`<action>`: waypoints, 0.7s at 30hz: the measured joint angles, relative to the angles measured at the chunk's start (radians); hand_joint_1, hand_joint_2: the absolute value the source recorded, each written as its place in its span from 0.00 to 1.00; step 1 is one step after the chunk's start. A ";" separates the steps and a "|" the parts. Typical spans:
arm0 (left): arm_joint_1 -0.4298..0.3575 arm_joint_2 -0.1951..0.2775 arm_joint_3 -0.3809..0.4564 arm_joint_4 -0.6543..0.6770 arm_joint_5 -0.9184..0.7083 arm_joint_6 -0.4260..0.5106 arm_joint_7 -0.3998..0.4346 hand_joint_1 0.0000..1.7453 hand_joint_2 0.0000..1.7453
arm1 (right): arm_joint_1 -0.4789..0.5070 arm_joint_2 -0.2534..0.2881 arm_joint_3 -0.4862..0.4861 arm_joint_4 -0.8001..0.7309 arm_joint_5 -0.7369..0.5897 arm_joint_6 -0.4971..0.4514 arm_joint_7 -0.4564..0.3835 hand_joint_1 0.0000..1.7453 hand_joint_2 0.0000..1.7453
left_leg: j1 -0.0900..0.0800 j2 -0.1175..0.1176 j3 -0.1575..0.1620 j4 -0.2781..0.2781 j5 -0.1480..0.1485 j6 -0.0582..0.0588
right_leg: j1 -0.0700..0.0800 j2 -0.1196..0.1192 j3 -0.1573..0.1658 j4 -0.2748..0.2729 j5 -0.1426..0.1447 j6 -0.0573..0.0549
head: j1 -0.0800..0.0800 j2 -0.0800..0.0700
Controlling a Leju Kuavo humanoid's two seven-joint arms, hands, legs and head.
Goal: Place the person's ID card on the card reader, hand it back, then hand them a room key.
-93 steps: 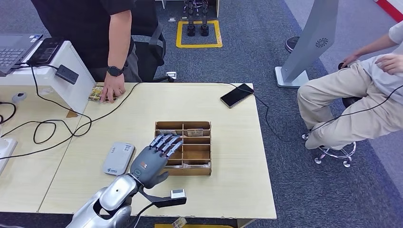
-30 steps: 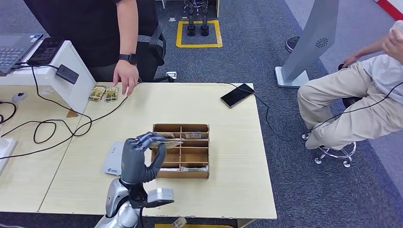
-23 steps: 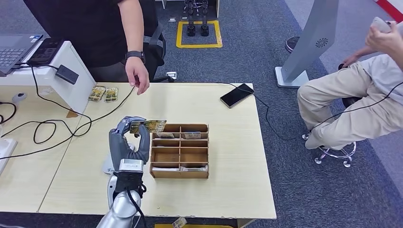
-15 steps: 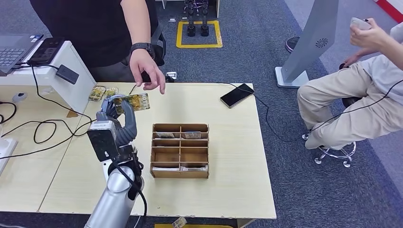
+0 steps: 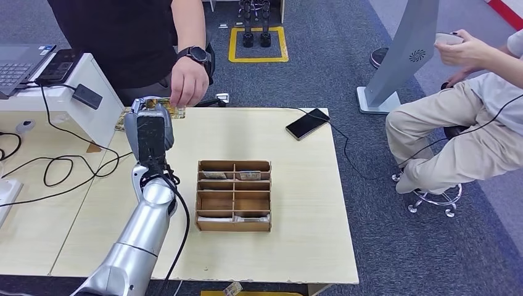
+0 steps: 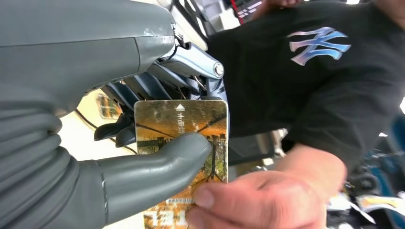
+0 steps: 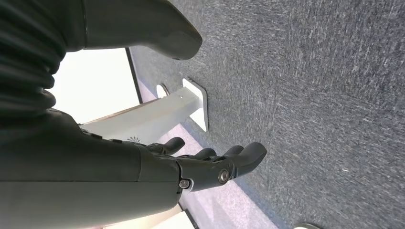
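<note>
Left hand (image 6: 95,157) pinches the room key card (image 6: 184,143), which a person's hand (image 5: 188,80) also grips. Wooden divider box (image 5: 234,194) and smartphone (image 5: 308,123) lie on the surface (image 5: 302,203). Right hand (image 7: 191,167) hangs, fingers apart, empty.

Two robot hands are showing: the left robot hand (image 6: 143,157) is pinching one card (image 6: 181,143), and the right robot hand (image 7: 191,167) is hanging with nothing in it. Two people are appearing in the head view, one standing (image 5: 123,37) at the far side of the table (image 5: 296,234) and one sitting (image 5: 469,123) off to the right. One wooden organizer (image 5: 234,195) is sitting on the table, and perhaps four more cards are lying in its compartments, though they are too small to count surely. One phone (image 5: 307,123) is resting near the table's far edge. One laptop (image 5: 18,65) is standing on the raised stand at the left.
</note>
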 joint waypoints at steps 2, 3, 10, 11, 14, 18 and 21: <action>-0.026 -0.002 0.023 0.052 -0.028 0.000 0.008 0.24 1.00 | -0.004 0.001 0.008 0.000 -0.001 0.002 0.003 0.00 1.00 | 0.000 0.000 0.000 0.000 0.000 0.000 | 0.000 0.000 0.000 0.000 0.000 0.000 | 0.000 0.000; -0.039 -0.003 0.035 0.076 -0.045 0.000 0.013 0.03 1.00 | -0.006 0.001 0.012 0.000 -0.001 0.002 0.004 0.00 1.00 | 0.000 0.000 0.000 0.000 0.000 0.000 | 0.000 0.000 0.000 0.000 0.000 0.000 | 0.000 0.000; -0.076 -0.006 0.077 0.176 -0.089 -0.010 0.033 0.00 1.00 | -0.013 0.002 0.027 0.000 -0.004 0.005 0.007 0.00 1.00 | 0.000 0.000 -0.001 0.000 0.000 0.000 | 0.000 0.000 -0.001 0.000 0.000 0.000 | 0.000 0.000; -0.078 -0.006 0.079 0.182 -0.089 -0.010 0.033 0.00 1.00 | -0.013 0.002 0.029 0.000 -0.004 0.005 0.007 0.00 1.00 | 0.000 0.000 -0.001 0.000 0.000 0.000 | 0.000 0.000 -0.001 0.000 0.000 0.000 | 0.000 0.000; -0.084 -0.007 0.086 0.196 -0.089 -0.010 0.033 0.00 1.00 | -0.015 0.002 0.031 0.000 -0.004 0.005 0.007 0.00 1.00 | 0.000 0.000 -0.001 0.000 0.000 0.000 | 0.000 0.000 -0.001 0.000 0.000 0.000 | 0.000 0.000; -0.087 -0.010 0.093 0.209 -0.069 -0.005 0.031 0.00 0.75 | -0.015 0.002 0.034 0.000 -0.008 0.004 0.007 0.00 1.00 | 0.000 0.000 -0.001 0.000 0.000 0.000 | 0.000 0.000 -0.001 0.000 0.000 0.000 | 0.000 0.000; -0.087 -0.013 0.106 0.215 -0.040 -0.002 0.016 0.00 0.00 | -0.015 0.002 0.037 0.000 -0.015 0.001 0.008 0.00 1.00 | 0.000 0.000 -0.001 0.000 0.000 0.000 | 0.000 0.000 -0.001 0.000 0.000 0.000 | 0.000 0.000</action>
